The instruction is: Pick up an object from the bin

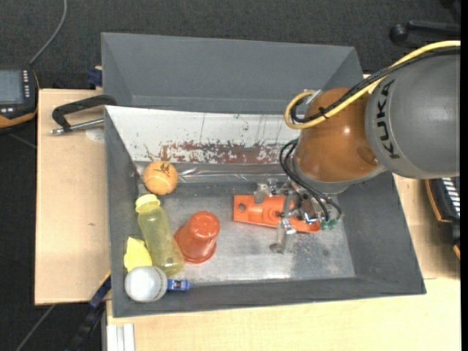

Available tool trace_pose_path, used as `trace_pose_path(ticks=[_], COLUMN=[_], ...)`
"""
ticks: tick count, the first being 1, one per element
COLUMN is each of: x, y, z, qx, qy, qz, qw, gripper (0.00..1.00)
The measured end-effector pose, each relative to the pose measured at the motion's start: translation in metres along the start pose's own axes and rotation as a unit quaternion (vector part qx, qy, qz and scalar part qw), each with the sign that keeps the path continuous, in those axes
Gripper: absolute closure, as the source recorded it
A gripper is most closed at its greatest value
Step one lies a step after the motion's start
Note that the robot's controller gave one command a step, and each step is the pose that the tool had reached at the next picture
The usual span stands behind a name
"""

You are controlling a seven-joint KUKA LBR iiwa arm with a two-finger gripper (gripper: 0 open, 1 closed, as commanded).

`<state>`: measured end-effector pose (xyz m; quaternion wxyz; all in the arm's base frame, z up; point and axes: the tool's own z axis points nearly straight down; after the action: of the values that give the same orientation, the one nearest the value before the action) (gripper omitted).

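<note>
Gripper (280, 241) low over bin (344, 247) floor, right of centre; fingers standing apart, one on the far side and one on the near side of the orange piece. Flat orange plastic piece (256, 210) lies on the floor between them, its right end tucked under the wrist hardware; contact with the fingers can't be made out. Well off to the left: red-orange cup (198, 235) on its side, yellow-green bottle (158, 234), orange ball (160, 177), white ball (145, 284).

Dark grey carpeted floor (219, 6)
</note>
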<state>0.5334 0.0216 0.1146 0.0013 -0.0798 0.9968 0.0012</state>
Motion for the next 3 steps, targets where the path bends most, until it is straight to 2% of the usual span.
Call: trace_pose_path(ticks=[1, 2, 3], x=[-0.022, -0.031, -0.06], y=[-0.001, 0.0, 0.006], z=[0.026, 0.038, 0.044], qx=[0.001, 0.0, 0.001], qy=[-0.0026, -0.0026, -0.005], qz=[-0.133, -0.154, -0.251], qw=[0.9911, 0.988, 0.9679], gripper=[0.0, 0.0, 1.0])
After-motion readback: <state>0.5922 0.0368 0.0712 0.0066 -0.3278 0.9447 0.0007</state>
